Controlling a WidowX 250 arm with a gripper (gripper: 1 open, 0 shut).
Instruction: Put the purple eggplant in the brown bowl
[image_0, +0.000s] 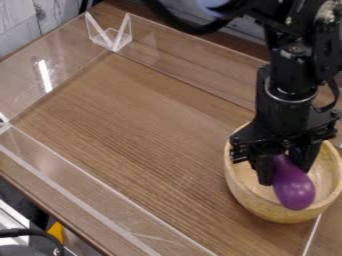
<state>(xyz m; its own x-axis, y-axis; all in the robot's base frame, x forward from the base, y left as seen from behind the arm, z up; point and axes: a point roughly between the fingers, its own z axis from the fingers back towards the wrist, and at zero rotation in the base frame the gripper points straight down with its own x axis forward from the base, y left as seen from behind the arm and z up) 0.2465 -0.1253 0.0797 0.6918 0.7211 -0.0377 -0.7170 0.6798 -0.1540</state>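
Observation:
The purple eggplant (294, 186) hangs bulb-down inside the brown bowl (242, 192) at the table's right front corner. Its upper end is hidden between the black fingers of my gripper (283, 163). The gripper points straight down over the bowl and is shut on the eggplant's top. The eggplant's bulb is low in the bowl; I cannot tell whether it touches the bottom. The arm hides part of the bowl's far rim.
The wooden table (147, 120) is fenced by low clear plastic walls (80, 190) along its left and front edges. A small clear plastic stand (110, 30) sits at the back left. Bare wood stretches left of the bowl.

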